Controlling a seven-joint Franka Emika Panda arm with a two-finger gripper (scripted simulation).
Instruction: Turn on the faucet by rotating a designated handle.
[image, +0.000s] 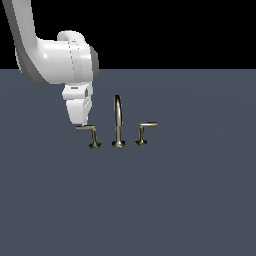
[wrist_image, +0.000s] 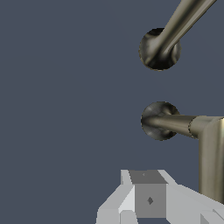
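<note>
Now fingers (image: 81, 123) just above handle (image: 89, 131) arm tip.

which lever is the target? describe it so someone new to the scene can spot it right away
On the flat grey floor stands a small brass faucet with a tall arched spout in the middle. The handle is the lever on the exterior view's left of that spout, directly under the white claw. Its stem stands upright and its arm points away from the spout; the other lever stands upright too.

No readable txt, labels, brands, nos or signs in either view; faucet (image: 118, 122), arm (image: 55, 60) & tabletop (image: 190, 200) all plain, unmarked
</note>
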